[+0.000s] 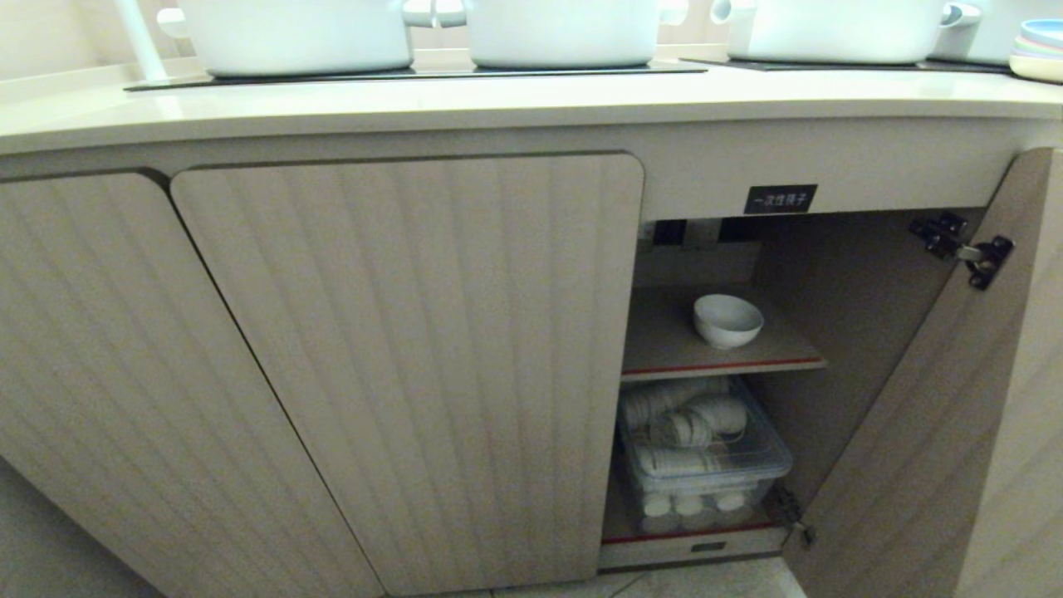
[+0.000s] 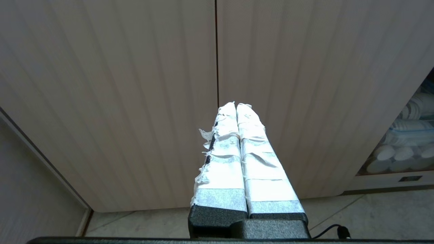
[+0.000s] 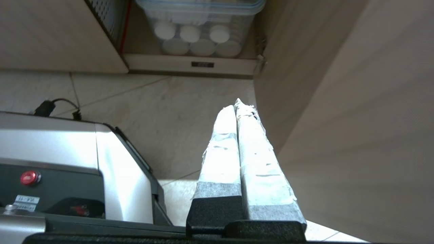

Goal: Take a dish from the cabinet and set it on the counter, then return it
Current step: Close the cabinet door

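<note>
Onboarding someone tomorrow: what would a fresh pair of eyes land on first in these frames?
Probably the open cabinet under the counter, with a lone white dish on its red-edged upper shelf and a clear bin of stacked white ware below. Next, the big white pots lined up on the cooktop. Both taped grippers, left and right, are shut and hold nothing, low near the floor.

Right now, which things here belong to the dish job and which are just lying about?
Job:
- bowl, on the upper shelf
- cabinet, door open
- counter
- right gripper, shut, empty, low by the door
- left gripper, shut, facing the closed doors

Lying about:
- pots
- plates
- bin of cups
</note>
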